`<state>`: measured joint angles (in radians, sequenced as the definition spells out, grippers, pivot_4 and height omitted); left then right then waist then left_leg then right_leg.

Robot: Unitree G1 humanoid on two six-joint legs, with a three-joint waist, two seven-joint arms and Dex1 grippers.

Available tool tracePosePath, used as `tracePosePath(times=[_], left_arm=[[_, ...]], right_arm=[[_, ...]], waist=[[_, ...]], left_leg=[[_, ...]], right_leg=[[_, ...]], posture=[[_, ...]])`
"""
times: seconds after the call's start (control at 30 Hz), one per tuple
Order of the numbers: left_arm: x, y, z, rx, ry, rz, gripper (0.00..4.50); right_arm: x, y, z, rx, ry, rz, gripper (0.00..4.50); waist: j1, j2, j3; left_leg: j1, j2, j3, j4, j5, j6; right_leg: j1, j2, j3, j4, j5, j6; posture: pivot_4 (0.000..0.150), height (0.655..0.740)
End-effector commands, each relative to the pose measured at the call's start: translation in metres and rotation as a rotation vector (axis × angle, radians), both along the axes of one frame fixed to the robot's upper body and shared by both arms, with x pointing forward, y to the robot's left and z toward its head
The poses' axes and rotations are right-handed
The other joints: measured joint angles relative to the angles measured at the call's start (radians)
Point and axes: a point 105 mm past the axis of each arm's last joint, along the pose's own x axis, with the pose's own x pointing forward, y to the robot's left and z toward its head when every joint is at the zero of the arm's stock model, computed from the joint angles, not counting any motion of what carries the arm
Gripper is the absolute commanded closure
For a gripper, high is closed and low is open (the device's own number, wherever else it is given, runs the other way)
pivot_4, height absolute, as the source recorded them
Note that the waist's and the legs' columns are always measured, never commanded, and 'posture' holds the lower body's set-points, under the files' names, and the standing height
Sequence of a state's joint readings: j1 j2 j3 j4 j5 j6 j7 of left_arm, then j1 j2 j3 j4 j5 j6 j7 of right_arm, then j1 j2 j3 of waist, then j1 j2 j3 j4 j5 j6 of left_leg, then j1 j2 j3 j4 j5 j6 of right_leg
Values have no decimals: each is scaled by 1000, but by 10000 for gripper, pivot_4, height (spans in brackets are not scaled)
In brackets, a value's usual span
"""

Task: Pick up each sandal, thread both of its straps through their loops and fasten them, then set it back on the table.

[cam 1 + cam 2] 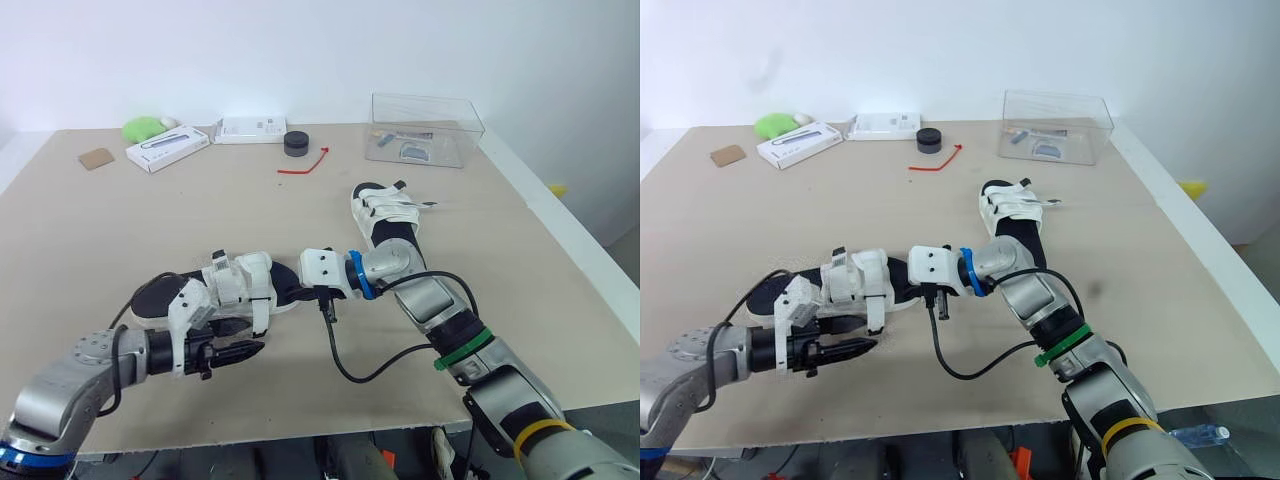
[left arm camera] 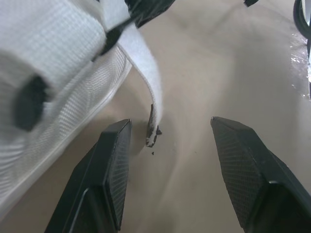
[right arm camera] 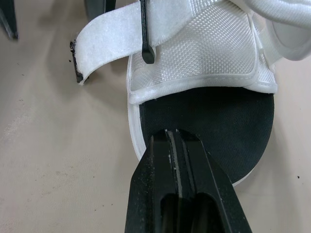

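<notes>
Your left claw (image 1: 258,347) stands open, low over the table (image 1: 120,230), with the loose white strap (image 2: 146,82) end hanging between its fingers; your right claw (image 1: 327,310) is closed with nothing between its fingers, its tips at the rounded right end of the near sandal (image 1: 240,285). That sandal lies flat between the claws, long axis across the table, strapped end toward your right. The far sandal (image 1: 385,215) lies beyond your right arm, pointing away.

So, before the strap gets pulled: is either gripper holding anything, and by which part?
Nothing is gripped. The left gripper is open around the loose strap of the near sandal; the right gripper, shut, presses on the end of its sole.
</notes>
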<state>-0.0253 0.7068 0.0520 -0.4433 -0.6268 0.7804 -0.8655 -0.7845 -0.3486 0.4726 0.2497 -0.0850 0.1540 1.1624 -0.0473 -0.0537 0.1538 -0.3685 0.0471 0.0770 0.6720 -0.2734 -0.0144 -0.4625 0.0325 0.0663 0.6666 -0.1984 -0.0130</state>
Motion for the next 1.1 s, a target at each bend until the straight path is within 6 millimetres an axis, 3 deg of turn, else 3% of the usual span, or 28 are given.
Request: tracePosePath(times=[0.03, 0.07, 0.13, 0.3, 0.77, 1.1], left_arm=[[6, -7, 6, -20, -36, -12, 18288], [7, -9, 5, -21, -32, -16, 18288], [6, -10, 3, -36, -9, -19, 23591], [-2, -11, 1, -59, 19, -40, 44130], [-41, -21, 14, -119, 52, -108, 44130], [-42, -5, 18, 53, -78, -143, 44130]], right_arm=[[-2, -3, -13, -50, 29, 0, 45000], [-2, -3, -13, -52, 28, 0, 45000], [-2, -3, -13, -52, 27, 0, 45000], [-1, -5, -12, -54, 27, -2, 45000], [0, -7, -13, -60, 31, -8, 45000], [2, -5, -12, -62, 25, 3, 45000]], waist=[[0, 0, 0], [0, 0, 0], [0, 0, 0], [0, 0, 0], [0, 0, 0], [-1, 0, 0]], left_leg=[[0, 0, 0, 0, 0, 0], [0, 0, 0, 0, 0, 0], [0, 0, 0, 0, 0, 0], [0, 0, 0, 0, 0, 0], [1, 0, -1, 0, 0, 0], [1, 0, -1, -1, 0, 0]], right_leg=[[0, 0, 0, 0, 0, 0], [0, 0, 0, 0, 0, 0], [1, 0, 0, 0, 0, 0], [1, 0, 0, 0, 0, 0], [1, -1, -1, -1, -1, 0], [1, -1, -1, -1, -2, -1]], posture=[[1500, 7261], [1500, 7261], [1500, 7261], [1500, 7261], [1500, 7261], [1500, 7261]])
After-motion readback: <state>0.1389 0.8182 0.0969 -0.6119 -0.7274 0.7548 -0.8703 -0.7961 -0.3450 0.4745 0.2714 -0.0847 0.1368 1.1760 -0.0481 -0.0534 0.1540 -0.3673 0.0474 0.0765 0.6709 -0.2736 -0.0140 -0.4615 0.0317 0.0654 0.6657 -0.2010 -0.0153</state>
